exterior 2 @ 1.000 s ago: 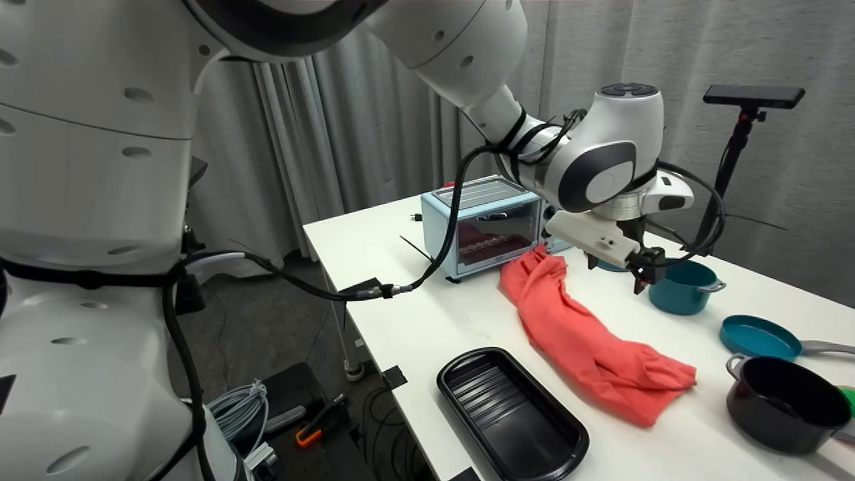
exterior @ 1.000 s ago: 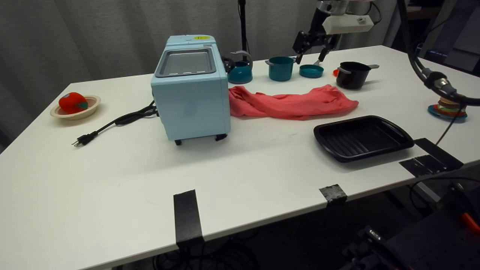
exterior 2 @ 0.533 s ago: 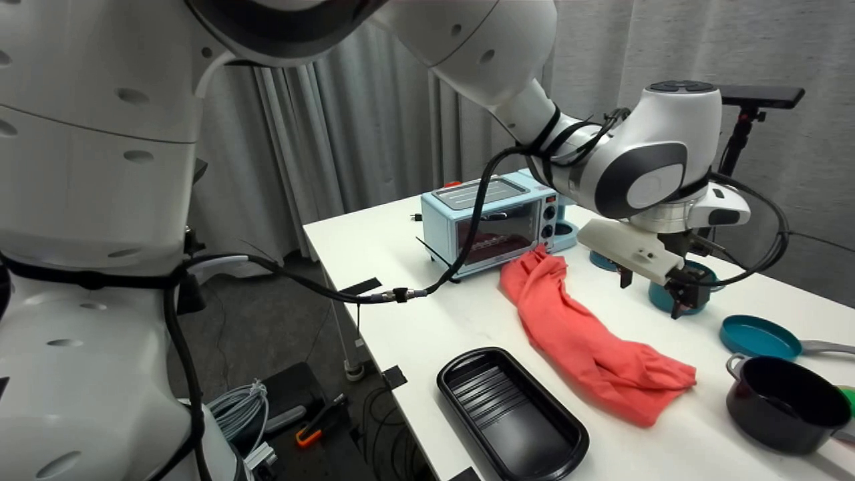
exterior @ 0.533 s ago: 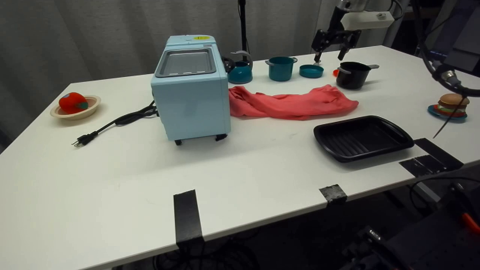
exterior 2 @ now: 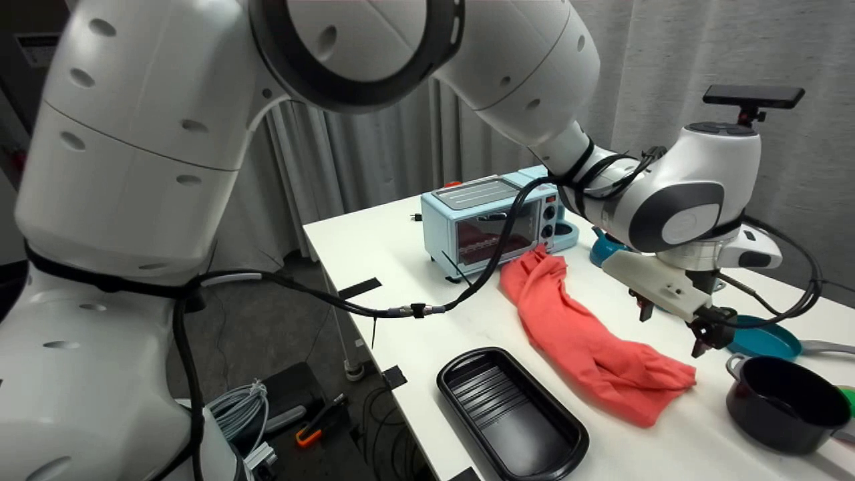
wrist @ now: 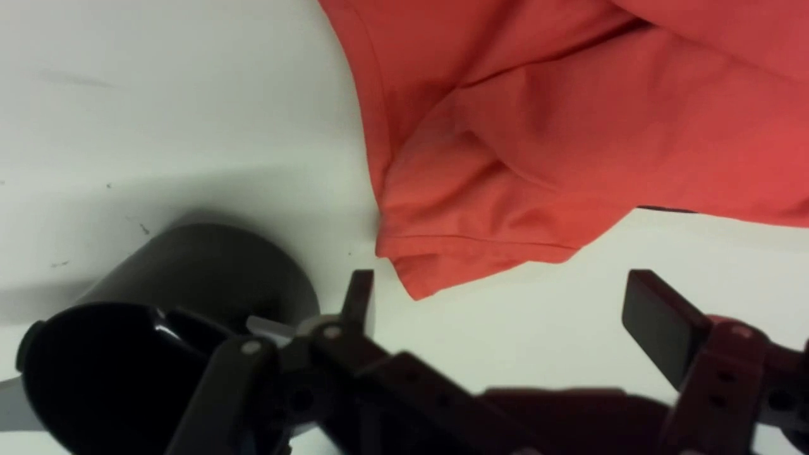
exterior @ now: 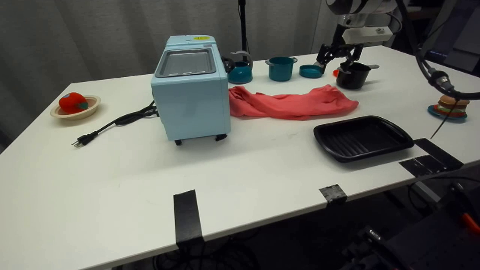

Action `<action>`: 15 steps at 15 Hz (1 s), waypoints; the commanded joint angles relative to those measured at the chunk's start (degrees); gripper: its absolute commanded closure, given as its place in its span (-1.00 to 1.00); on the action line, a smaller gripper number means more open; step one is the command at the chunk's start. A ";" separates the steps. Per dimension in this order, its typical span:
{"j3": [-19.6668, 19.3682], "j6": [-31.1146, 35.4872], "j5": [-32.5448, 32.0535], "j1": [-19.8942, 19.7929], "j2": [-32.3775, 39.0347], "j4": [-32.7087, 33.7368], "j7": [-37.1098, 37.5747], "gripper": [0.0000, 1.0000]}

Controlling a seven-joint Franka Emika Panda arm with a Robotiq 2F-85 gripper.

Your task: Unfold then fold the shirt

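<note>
The shirt is a red cloth bunched into a long, crumpled strip on the white table. It shows in both exterior views [exterior: 296, 105] [exterior 2: 591, 337], its far end partly hidden behind the toaster oven in one of them. In the wrist view the shirt [wrist: 569, 133] fills the upper right, with a hemmed corner pointing toward the jaws. My gripper is open and empty in both exterior views [exterior: 335, 69] [exterior 2: 671, 332], above the table beside the shirt's end near the black pot. In the wrist view the gripper's fingertips [wrist: 500, 294] are wide apart, not touching the cloth.
A black pot [exterior 2: 785, 404] stands close to my gripper; it also shows in the wrist view [wrist: 120, 373]. A teal pan [exterior 2: 761, 337] and teal pot [exterior: 281, 68] lie behind. A black tray [exterior 2: 513, 414] and blue toaster oven [exterior: 192, 101] flank the shirt.
My gripper has moved along the shirt, away from the toaster oven toward the black pot, and come lower. It stays open. The shirt has not moved.
</note>
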 commanded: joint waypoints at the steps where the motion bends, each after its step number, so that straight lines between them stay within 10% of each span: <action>1: -0.14 -5.14 -1.35 -0.68 6.24 7.44 2.04 -1.00; 11: -1.39 -12.33 -1.94 -0.78 16.10 16.60 4.40 -1.00; 15: -0.94 -13.80 -1.61 -0.84 17.38 19.43 4.61 -0.17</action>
